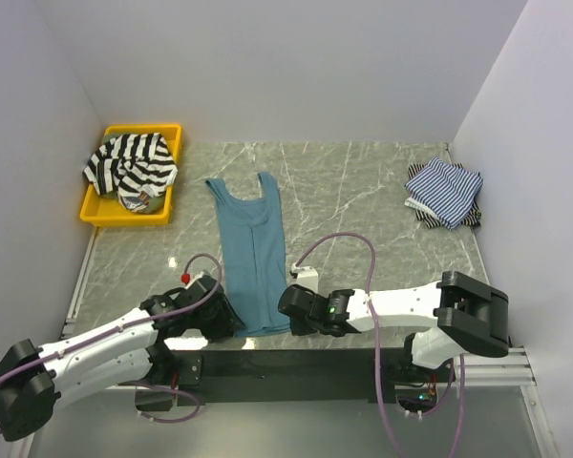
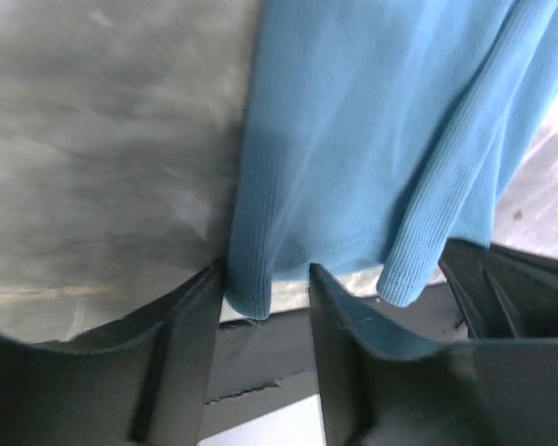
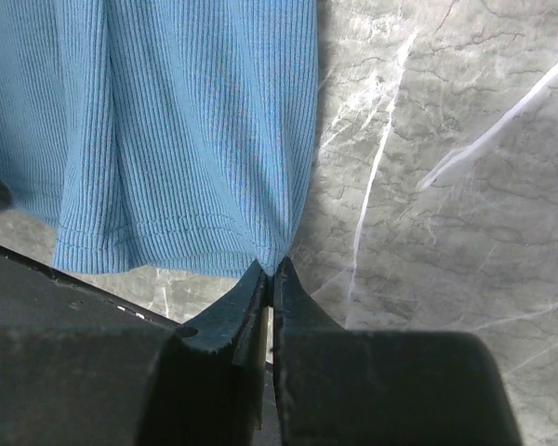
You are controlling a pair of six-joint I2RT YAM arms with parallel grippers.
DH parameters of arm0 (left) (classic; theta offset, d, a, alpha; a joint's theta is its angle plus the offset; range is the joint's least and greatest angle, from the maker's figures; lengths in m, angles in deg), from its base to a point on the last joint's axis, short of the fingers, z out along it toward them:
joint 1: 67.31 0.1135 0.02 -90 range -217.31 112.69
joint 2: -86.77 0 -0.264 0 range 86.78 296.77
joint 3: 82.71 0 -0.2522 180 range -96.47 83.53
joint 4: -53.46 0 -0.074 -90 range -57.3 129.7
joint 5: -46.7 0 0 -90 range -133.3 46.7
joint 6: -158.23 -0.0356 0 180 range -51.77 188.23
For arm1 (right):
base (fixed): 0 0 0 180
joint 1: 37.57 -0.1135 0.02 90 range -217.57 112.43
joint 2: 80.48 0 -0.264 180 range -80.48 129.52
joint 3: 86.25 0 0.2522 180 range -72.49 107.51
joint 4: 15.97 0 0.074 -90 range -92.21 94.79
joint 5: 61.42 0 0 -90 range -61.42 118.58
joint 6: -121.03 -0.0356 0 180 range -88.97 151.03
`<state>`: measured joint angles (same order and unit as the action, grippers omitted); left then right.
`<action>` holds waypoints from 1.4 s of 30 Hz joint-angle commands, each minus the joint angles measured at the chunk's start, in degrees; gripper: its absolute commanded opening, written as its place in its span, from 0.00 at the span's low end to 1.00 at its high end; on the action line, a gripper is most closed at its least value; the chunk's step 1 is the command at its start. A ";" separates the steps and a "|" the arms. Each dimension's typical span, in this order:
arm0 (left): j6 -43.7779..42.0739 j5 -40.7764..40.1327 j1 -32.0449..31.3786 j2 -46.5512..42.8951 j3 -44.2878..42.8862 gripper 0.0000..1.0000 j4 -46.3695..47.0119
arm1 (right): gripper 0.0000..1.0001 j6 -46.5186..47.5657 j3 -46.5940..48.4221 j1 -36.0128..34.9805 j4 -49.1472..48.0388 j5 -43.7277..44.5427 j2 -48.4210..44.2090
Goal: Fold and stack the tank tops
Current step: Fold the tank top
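The teal-blue tank top (image 1: 249,250) lies flat and lengthwise in the middle of the table, straps at the far end and hem at the near edge. My right gripper (image 1: 287,303) is at the hem's right corner; the right wrist view shows this gripper (image 3: 272,270) shut on that corner of the teal top (image 3: 167,121). My left gripper (image 1: 230,321) is at the hem's left corner. In the left wrist view it (image 2: 265,283) stands open, with the corner of the teal cloth (image 2: 372,139) hanging between its fingers (image 2: 191,344), against the left one.
A yellow tray (image 1: 93,212) at the back left holds a black-and-white striped tank top (image 1: 129,164). A pile of thin blue-and-white striped tops (image 1: 444,191) lies at the back right. The grey marble table (image 1: 363,210) ends in a dark front edge just below the hem.
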<state>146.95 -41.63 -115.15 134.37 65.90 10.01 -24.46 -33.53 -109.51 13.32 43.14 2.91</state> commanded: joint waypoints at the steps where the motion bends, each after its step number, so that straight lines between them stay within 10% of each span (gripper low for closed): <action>1: 1.52 0.17 -2.79 3.03 3.65 0.46 -1.77 | 0.04 0.81 -0.73 0.31 1.61 1.34 -2.09; 10: 3.81 -0.62 -7.53 2.59 0.93 0.01 -5.63 | 0.00 0.03 0.68 -2.41 4.42 2.04 -4.11; 25: 5.93 -6.94 -13.16 -4.01 -10.31 0.01 -18.91 | 0.01 -2.98 9.55 -9.45 18.92 10.83 -6.32; 42: -14.73 -10.90 13.02 11.20 -23.93 0.01 -7.31 | 0.00 14.34 24.40 6.46 12.86 13.21 5.28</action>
<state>137.22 -50.59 -104.18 143.53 46.47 -1.25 -14.71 -13.21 -104.94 28.18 53.37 6.96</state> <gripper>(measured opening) 0.026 0.060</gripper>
